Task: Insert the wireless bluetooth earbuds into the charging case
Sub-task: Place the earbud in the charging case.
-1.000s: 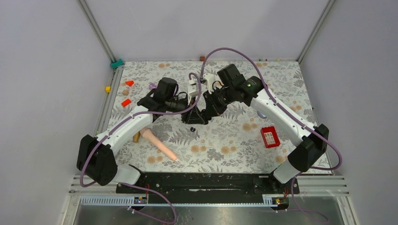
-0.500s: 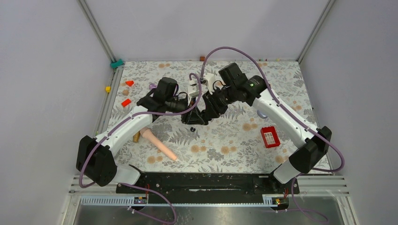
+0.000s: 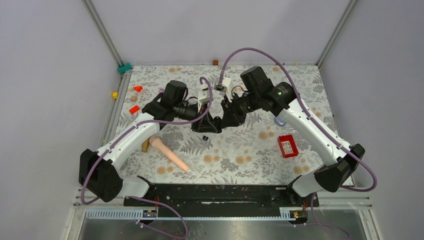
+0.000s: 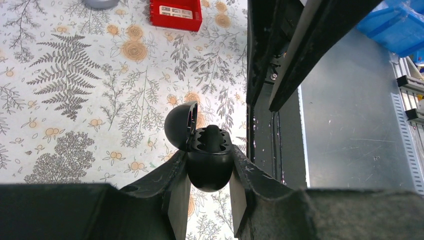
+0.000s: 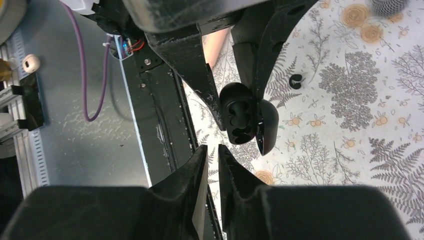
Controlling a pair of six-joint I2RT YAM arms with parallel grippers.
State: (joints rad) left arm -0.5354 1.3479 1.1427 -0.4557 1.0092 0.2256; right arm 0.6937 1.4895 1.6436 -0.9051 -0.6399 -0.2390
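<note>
The left gripper [image 4: 210, 151] is closed on the charging case [image 4: 210, 172] and holds it in the air above the middle of the table [image 3: 240, 165], a little toward the far edge. The lid [image 4: 179, 125] of the case hangs open, and a black bud sticks up from the case. One of the wireless bluetooth earbuds [image 3: 204, 137] is in the case, not yet fully seated. One small black bud lies on the cloth, just on the near-edge side of the case and below it. The right gripper [image 5: 212, 150] hovers just beside the case with its tips directed at the open wells. Its fingers [image 5: 199, 170] stand almost together with a thin slit between them. I see no bud in the slit, and I cannot tell whether it is really closed. Since the left arm is busy, I judge the right arm must stay at the case to seat the bud in it.
</note>
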